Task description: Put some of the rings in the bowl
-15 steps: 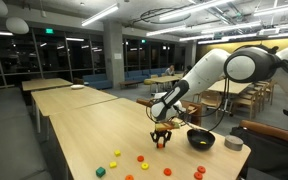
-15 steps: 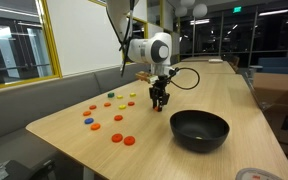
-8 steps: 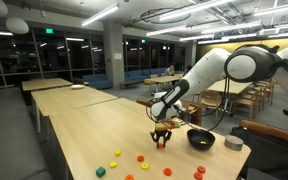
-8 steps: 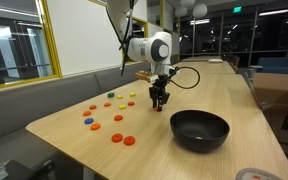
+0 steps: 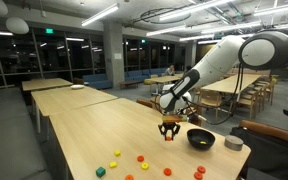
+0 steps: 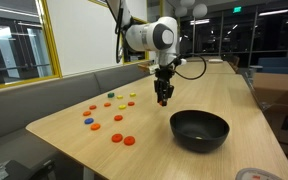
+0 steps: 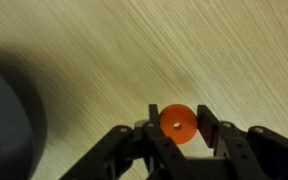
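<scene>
My gripper [image 7: 178,128] is shut on an orange ring [image 7: 177,124] with a small centre hole and holds it above the wooden table. In both exterior views the gripper [image 5: 168,128] [image 6: 164,98] hangs over the table near the black bowl [image 5: 200,139] [image 6: 199,129]. The bowl's dark rim shows at the left edge of the wrist view [image 7: 9,125]. Several more orange, red and yellow rings [image 6: 117,120] [image 5: 142,159] lie loose on the table, apart from the bowl.
A small grey round container [image 5: 234,144] stands near the bowl, and its rim shows at the table's near edge [image 6: 252,174]. A small green block [image 5: 99,171] lies among the loose pieces. More tables and chairs stand behind.
The arm has lifted and moved the gripper with the orange ring toward the black bowl. The loose rings and the bowl have not moved.
</scene>
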